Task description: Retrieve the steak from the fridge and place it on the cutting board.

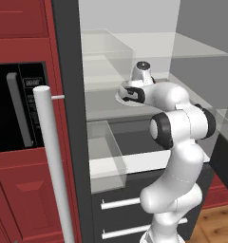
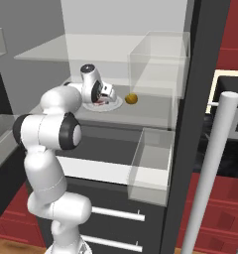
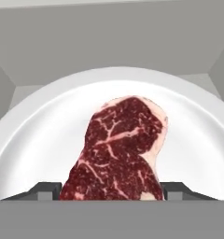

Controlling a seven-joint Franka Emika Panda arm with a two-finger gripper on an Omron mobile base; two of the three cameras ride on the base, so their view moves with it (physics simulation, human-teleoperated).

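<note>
The gripper (image 3: 111, 190) is down over the white plate (image 3: 34, 140) inside the fridge (image 1: 68, 118), and in the hand view its two dark fingertips (image 3: 45, 189) stand one on each side of the steak (image 3: 118, 149). The jaws are spread about as wide as the near end of the meat. Whether the pads are already pressing on it I cannot tell, because the lowest part of the tips is hidden.

Taking the plate as the landmark: the steak lies on it, a little toward the gripper's side of its middle. From the right base view a bit of red shows on the plate just under the hand (image 2: 102, 95). A small yellow-brown round food item (image 2: 132, 99) sits on the same glass shelf (image 2: 155, 111), just beside the plate on the side toward the fridge's right side wall.

I judge this to be the grasping step, the first half of the job. The next move calls for closing firmly on the meat, lifting it clear of the plate, and drawing the arm back out between the shelves without clipping the clear bin (image 2: 150, 168) below.

Counted: one steak, one plate, one round food item, two silver drawer handles (image 1: 119, 203), one black oven (image 1: 16, 109) beside the fridge.
</note>
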